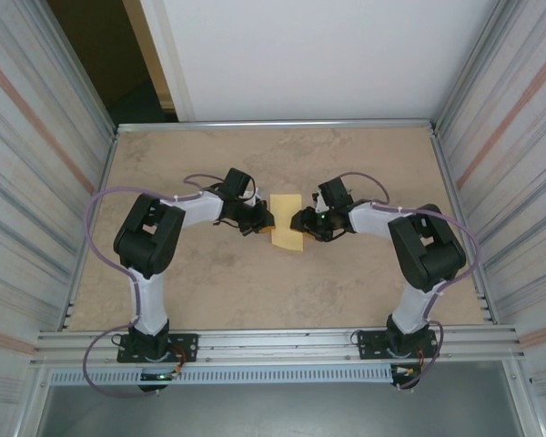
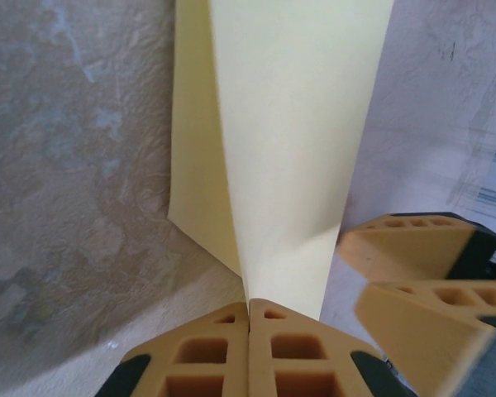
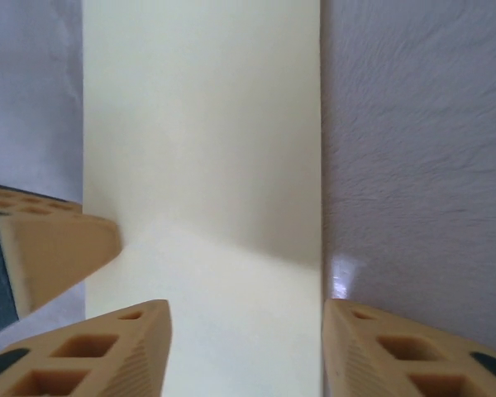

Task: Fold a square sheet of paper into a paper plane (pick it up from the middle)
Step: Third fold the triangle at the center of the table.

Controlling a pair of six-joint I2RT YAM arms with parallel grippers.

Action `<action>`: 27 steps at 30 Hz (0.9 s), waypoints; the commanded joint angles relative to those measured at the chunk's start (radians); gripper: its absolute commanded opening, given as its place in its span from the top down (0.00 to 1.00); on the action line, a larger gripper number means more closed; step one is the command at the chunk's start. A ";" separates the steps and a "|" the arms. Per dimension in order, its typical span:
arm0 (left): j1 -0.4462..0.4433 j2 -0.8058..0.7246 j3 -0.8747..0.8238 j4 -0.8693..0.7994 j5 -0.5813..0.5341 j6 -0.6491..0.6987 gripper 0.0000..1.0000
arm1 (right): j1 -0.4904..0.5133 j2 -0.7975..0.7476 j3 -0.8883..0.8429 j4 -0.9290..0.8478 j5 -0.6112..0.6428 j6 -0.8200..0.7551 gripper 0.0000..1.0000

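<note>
The pale yellow sheet of paper (image 1: 287,232) lies folded at the middle of the table, between my two grippers. My left gripper (image 1: 266,221) is at its left edge. In the left wrist view this gripper (image 2: 250,304) is shut, its two tan fingers pressed together on a raised crease of the paper (image 2: 289,141), which fans out away from the tips. My right gripper (image 1: 299,221) is at the paper's right edge. In the right wrist view it (image 3: 245,310) stands open, with the flat paper (image 3: 202,149) under the gap between its fingers.
The table (image 1: 209,282) is tan and mottled, walled by ribbed metal panels (image 1: 36,164) on both sides, with a rail along the near edge (image 1: 273,344). The right gripper's fingers (image 2: 413,248) show close beside the left gripper's tips.
</note>
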 commanded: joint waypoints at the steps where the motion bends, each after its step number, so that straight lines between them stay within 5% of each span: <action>1: 0.009 -0.023 0.012 -0.014 0.004 -0.040 0.98 | 0.045 -0.097 0.033 -0.083 0.123 -0.212 0.44; 14: 0.009 -0.042 0.031 -0.038 0.034 -0.142 0.97 | 0.357 -0.137 -0.039 0.053 0.514 -0.588 0.32; 27: 0.012 -0.046 0.028 -0.044 0.060 -0.201 0.97 | 0.411 -0.053 -0.058 0.161 0.636 -0.687 0.38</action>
